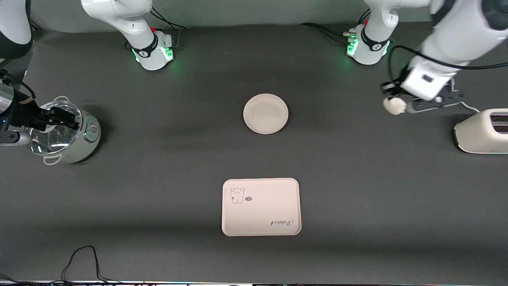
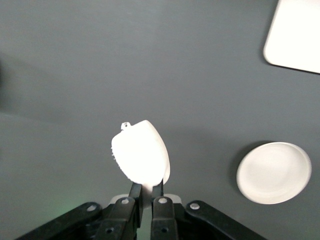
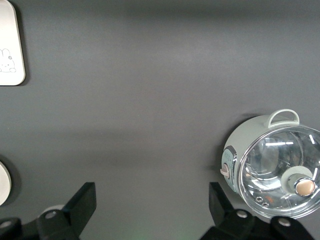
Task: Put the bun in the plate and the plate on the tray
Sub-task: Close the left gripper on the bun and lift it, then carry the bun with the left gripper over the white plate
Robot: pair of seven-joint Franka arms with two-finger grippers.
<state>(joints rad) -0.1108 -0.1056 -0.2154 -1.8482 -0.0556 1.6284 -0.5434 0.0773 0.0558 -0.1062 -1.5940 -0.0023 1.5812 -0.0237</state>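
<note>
My left gripper (image 1: 398, 101) is shut on the small white bun (image 1: 393, 105) and holds it in the air over bare table at the left arm's end, beside the toaster. In the left wrist view the bun (image 2: 141, 157) sticks out past the closed gripper (image 2: 148, 189). The round cream plate (image 1: 265, 113) lies empty at the table's middle and also shows in the left wrist view (image 2: 273, 172). The rectangular tray (image 1: 260, 207) with the bear drawing lies nearer the front camera than the plate. My right gripper (image 1: 62, 117) is open and empty and waits over the pot.
A pale green cooking pot with a glass lid (image 1: 65, 133) stands at the right arm's end; it shows in the right wrist view (image 3: 272, 170). A white toaster (image 1: 482, 131) stands at the left arm's end. A black cable (image 1: 81, 260) lies at the front edge.
</note>
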